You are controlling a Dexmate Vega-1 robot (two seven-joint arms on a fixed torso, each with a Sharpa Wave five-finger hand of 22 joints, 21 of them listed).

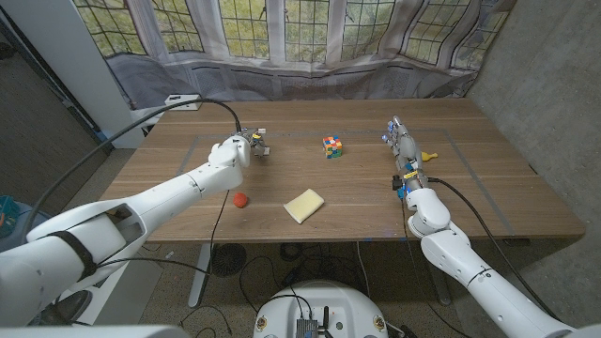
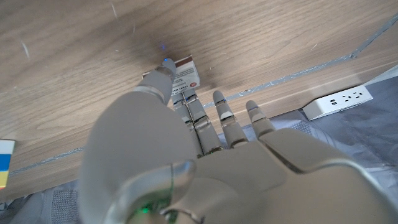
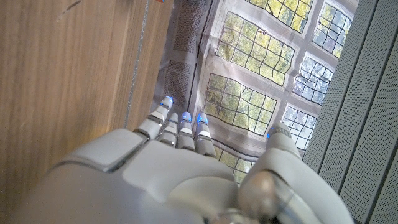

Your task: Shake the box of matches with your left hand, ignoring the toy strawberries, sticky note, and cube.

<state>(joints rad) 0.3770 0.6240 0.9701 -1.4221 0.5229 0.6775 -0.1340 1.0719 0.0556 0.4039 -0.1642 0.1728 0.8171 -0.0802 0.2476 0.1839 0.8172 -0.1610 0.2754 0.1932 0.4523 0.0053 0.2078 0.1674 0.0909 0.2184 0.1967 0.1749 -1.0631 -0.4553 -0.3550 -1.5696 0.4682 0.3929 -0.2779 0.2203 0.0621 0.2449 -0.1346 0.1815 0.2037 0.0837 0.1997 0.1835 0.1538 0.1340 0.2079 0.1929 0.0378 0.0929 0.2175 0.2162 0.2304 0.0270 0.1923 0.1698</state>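
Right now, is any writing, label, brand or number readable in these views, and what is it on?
Box of matches, at the left hand: its white and red label carries lines of small print, too blurred to read.
White power strip beyond the table's edge: sockets only, no legible marking.
Cube and sticky note: no text visible.
Nothing can be quoted.
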